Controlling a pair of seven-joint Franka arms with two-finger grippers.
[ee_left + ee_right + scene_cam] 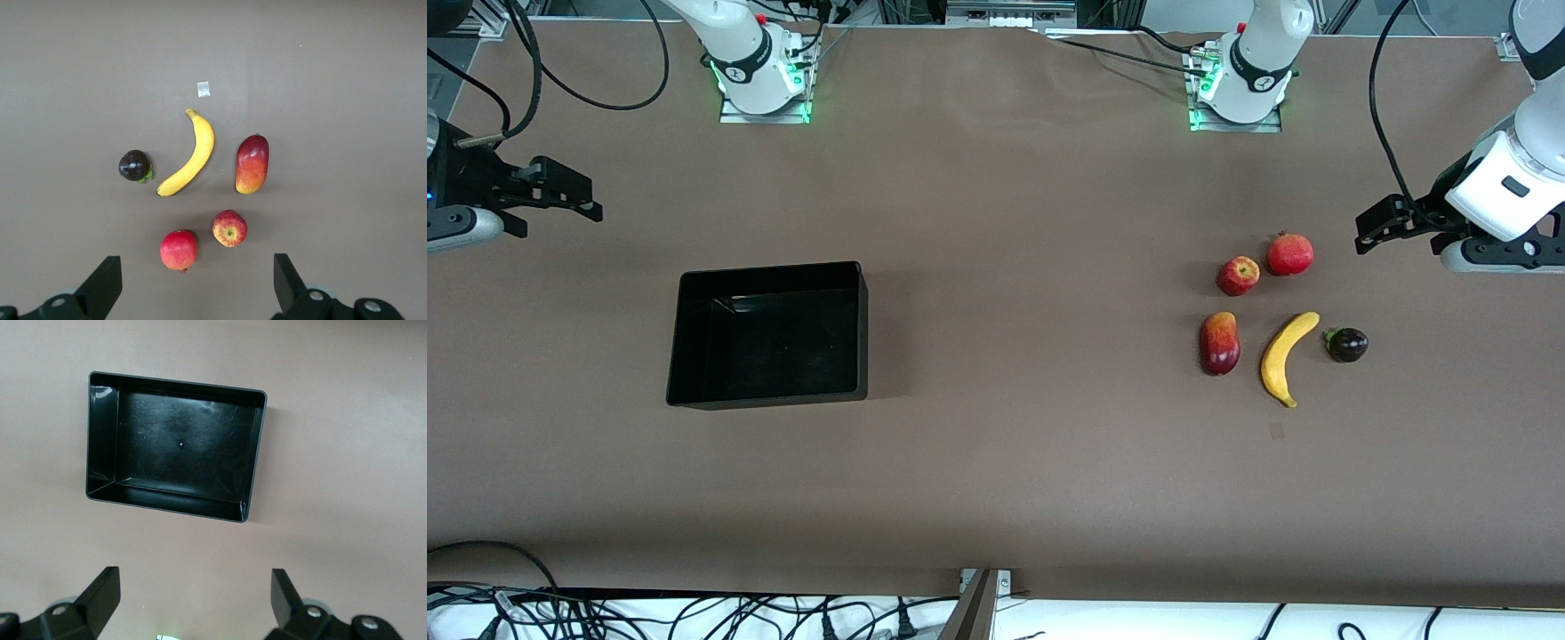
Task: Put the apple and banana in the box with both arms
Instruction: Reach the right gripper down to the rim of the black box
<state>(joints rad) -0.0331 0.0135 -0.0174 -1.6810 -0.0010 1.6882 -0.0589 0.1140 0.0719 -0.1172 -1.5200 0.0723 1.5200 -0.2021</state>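
Both tools hang open and empty: your left tool near the fruit, your right tool near the empty box. Toward the counter's left-arm end, apple and banana lie apart; close across the banana's middle.

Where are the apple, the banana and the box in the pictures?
apple (pixel 1238 275): front view, middle of its red skin.
banana (pixel 1285 356): front view, middle of its curved body.
box (pixel 679 342): front view, its wall toward the right arm's end.
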